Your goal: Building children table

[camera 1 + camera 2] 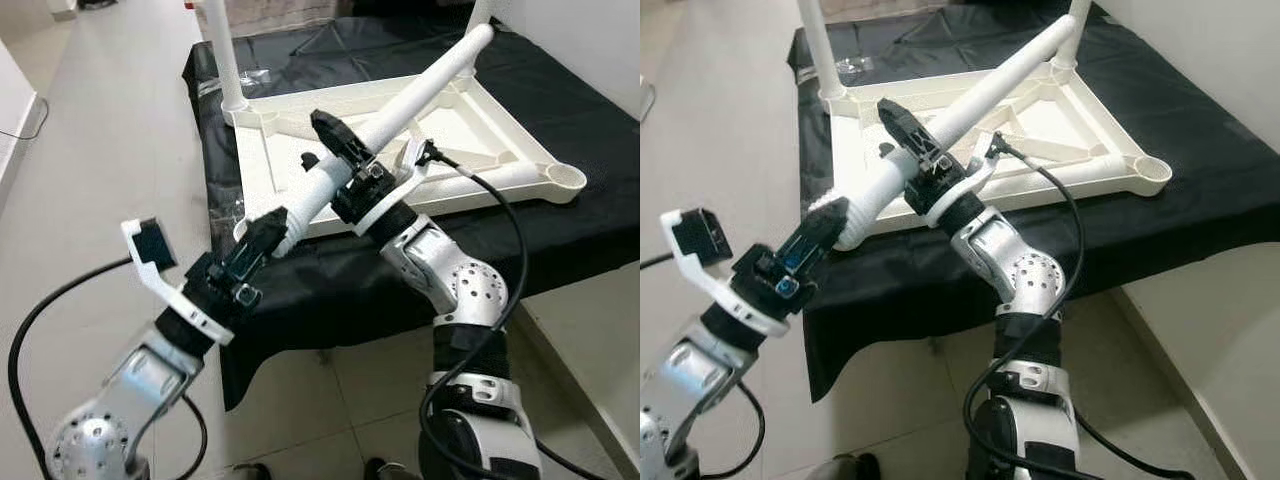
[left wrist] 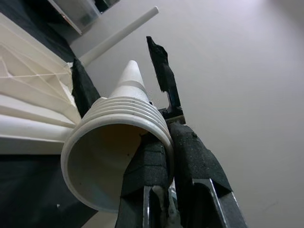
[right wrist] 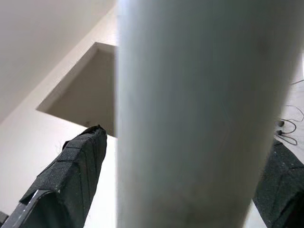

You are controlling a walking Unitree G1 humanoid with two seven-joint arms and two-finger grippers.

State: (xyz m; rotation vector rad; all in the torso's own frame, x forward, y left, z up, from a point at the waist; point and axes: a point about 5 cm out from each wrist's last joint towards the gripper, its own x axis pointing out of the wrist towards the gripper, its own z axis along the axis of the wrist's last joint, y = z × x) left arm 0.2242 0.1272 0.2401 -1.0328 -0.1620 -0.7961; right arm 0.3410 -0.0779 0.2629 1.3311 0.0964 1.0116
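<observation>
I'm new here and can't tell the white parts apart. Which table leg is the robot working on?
Find the black-covered table with the upside-down white tabletop on it. Two legs already stand upright in its far corners. The table leg in question is held slanted above the tabletop, the left gripper clamped on its threaded near end and the right one open around it farther along.

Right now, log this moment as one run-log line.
step: fit leg | left gripper: shut on leg threaded end | right gripper: open around leg mid | tabletop: upside down on black cloth

- White plastic table leg (image 1: 400, 105), ribbed at its open end.
- White upturned tabletop (image 1: 480, 120).
- Plain black cloth (image 1: 560, 90) beneath.
- Pale grey floor tiles (image 1: 110, 150).
- Silver arms, black fingers (image 2: 194, 161).
</observation>
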